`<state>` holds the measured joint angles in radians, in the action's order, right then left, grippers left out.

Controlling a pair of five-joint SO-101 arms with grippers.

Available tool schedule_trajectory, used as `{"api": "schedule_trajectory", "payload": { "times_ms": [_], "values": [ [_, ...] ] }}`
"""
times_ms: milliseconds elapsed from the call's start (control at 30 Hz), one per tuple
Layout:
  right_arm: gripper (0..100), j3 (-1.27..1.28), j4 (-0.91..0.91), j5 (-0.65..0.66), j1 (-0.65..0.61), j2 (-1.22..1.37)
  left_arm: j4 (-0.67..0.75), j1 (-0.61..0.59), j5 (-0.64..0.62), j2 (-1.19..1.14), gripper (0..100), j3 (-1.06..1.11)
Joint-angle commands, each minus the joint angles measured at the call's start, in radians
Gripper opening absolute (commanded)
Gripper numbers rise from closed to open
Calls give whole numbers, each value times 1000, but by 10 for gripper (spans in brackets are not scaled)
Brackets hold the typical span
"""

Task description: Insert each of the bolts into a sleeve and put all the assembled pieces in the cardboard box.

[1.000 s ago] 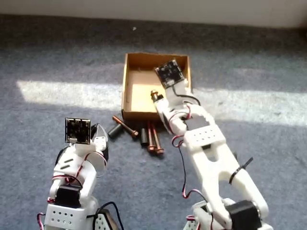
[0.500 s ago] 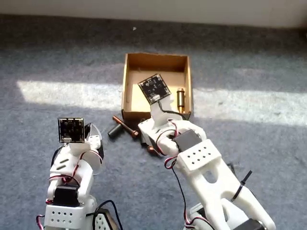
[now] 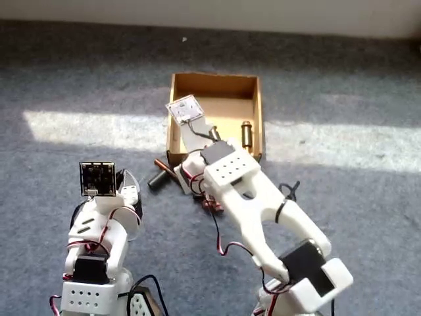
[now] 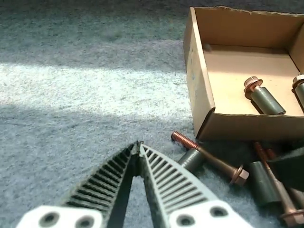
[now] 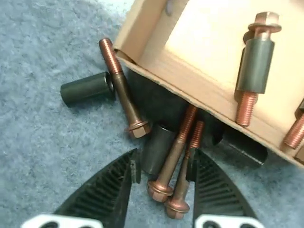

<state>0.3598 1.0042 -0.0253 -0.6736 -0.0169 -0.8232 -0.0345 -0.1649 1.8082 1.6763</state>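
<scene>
The bench (image 3: 59,79) is covered in grey-blue carpet, and a band of sunlight (image 3: 85,128) crosses it from 9 to 3 o'clock. The cardboard box (image 3: 214,76) stands on it, open side up, a little toward 12 o'clock from the middle. Loose parts lie just off the box's 6 o'clock wall. At about 7 o'clock, a first bolt (image 5: 121,85) rests against a dark sleeve (image 5: 87,88) lying on its side. Closer to 6 o'clock, a second sleeve (image 5: 159,149) lies beside a second bolt (image 5: 175,149) and a third bolt (image 5: 182,187), which are side by side. A small speck (image 3: 184,39) lies beyond the box at 12 o'clock.
</scene>
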Motion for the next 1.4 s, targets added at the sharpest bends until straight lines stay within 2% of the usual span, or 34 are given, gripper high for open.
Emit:
{"api": "schedule_trajectory", "payload": {
  "times_ms": [0, 167, 800, 967, 1033, 1200, 1367],
  "values": [
    [149, -82, 10, -9, -25, 38, -2, -10, 11, 10, 7, 21],
    [149, -84, 5, -9, -77, 96, -2, -10, 11, 10, 7, 21],
    [149, -90, 4, -6, -47, 298, -2, -10, 11, 10, 6, 21],
    [148, -176, 16, -6, -48, 372, -2, -10, 11, 8, 6, 21],
    [129, -189, 33, -5, -47, 378, -2, -10, 11, 8, 6, 21],
    [0, -194, 41, -3, -47, 375, -2, -10, 11, 8, 6, 21],
    [5, -197, 128, -2, -22, 334, -2, -10, 11, 8, 6, 21]
  ]
}}
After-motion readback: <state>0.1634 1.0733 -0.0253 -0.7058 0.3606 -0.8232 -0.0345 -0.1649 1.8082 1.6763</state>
